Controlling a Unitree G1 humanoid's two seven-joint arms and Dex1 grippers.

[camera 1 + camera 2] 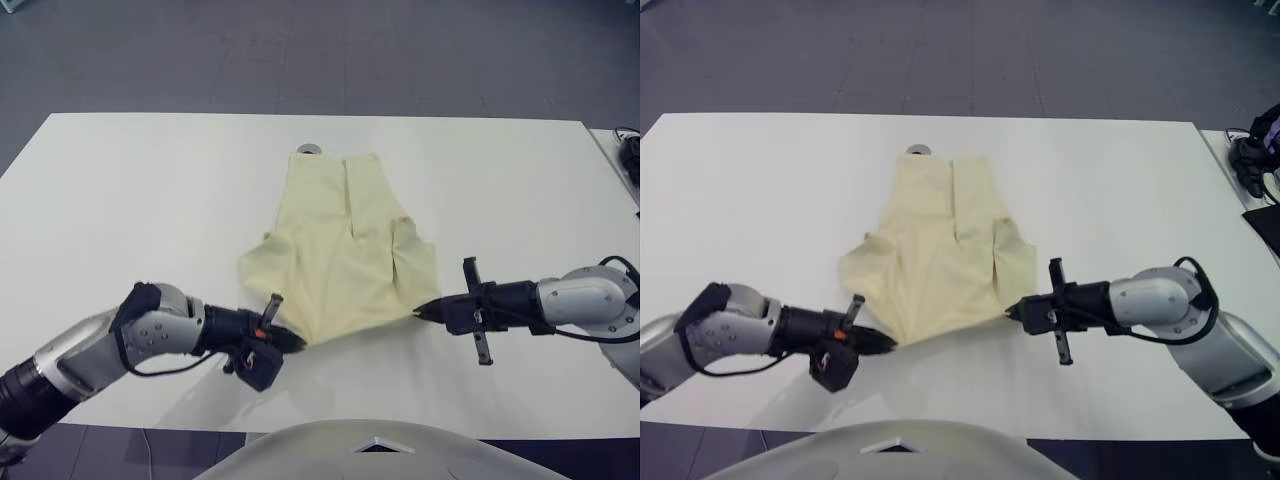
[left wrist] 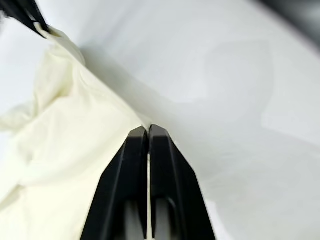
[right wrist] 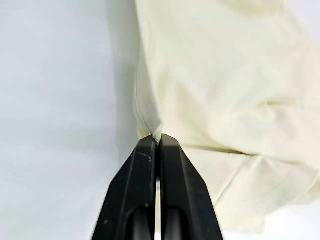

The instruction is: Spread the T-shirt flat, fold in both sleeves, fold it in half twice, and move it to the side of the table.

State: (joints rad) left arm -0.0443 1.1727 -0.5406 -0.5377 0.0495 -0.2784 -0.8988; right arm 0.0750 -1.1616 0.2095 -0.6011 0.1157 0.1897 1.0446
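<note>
Left hand (image 1: 298, 343) is pinched tight on the near left corner of the rumpled T-shirt (image 1: 340, 250) lying centred on the desk (image 1: 130, 190); right hand (image 1: 422, 311) likewise clamps the right corner. Grips look thin, perhaps hem only; uneven pulling could slip a corner free.

Pretty sure I'm in a lab or test room, not anyone's home: one big plain white table (image 1: 120, 180) in front of me, grey office-style floor (image 1: 300, 50) all round it, and black cables (image 1: 1252, 155) piled off to my right.
</note>
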